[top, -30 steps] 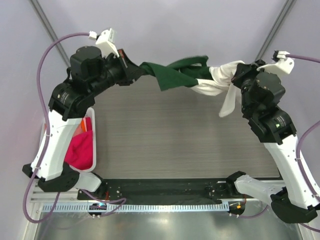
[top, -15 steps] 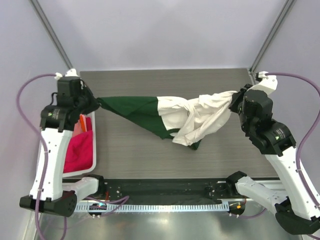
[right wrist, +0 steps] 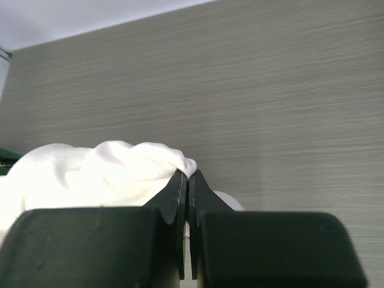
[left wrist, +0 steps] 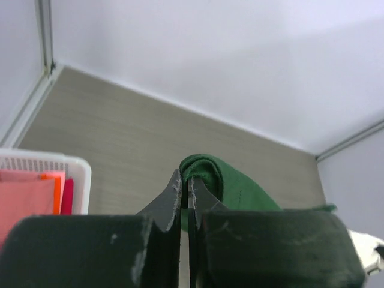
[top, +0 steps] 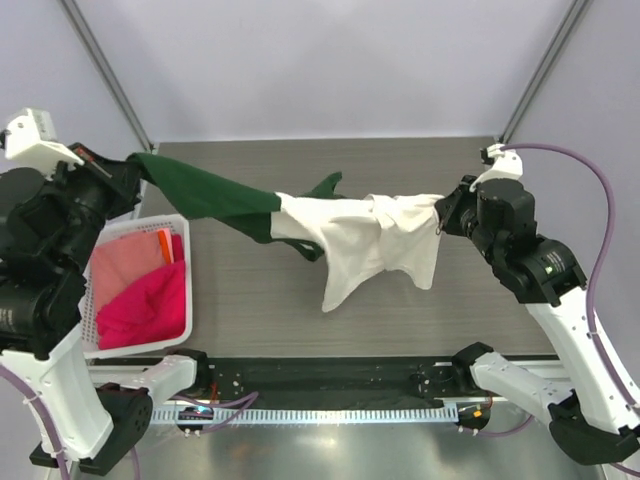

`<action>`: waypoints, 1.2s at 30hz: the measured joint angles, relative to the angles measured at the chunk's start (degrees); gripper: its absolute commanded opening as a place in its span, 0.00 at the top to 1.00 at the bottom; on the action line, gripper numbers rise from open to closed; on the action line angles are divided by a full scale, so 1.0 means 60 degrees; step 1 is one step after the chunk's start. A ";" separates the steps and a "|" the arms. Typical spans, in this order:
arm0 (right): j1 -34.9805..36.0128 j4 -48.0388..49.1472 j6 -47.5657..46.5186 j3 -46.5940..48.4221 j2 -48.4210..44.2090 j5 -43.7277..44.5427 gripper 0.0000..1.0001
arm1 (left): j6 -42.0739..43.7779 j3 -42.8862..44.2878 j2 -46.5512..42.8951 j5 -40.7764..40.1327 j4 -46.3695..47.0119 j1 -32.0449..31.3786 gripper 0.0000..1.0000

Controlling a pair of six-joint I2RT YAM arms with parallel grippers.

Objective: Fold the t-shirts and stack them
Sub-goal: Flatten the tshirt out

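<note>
Spreading step, no fold yet. Green-and-cream t-shirt (top: 370, 235) strung across mid-frame above table (top: 250, 300), pinched tight by left gripper (top: 130, 170) at upper left and right gripper (top: 447, 212) at right. Next: lower evenly, lay flat, keep tension.

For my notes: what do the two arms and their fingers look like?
The left arm and right arm have white shell links with bulky black joint housings. A purple cable loops along each. White camera brackets sit at the wrists. The fingers are matte black, tapering to thin tips.
</note>
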 measured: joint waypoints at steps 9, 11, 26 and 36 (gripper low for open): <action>-0.0204 0.0823 -0.0015 -0.1271 0.2896 -0.0393 0.61 | -0.0419 -0.3632 -0.0321 0.1111 0.0648 0.0004 1.00; -0.0277 0.1151 0.0069 -0.1351 0.4076 -0.0535 0.20 | -0.0539 -0.3985 -0.0248 0.1242 0.0736 0.0004 1.00; 0.3708 0.2856 -0.0022 -0.4211 0.1596 -0.2262 0.32 | -0.0681 -0.5559 0.0004 0.1373 0.2051 0.0004 1.00; 0.6073 0.3293 -0.0168 -0.4688 0.4470 -0.0667 0.26 | -0.0612 -0.5901 0.0175 0.1188 0.2379 0.0007 1.00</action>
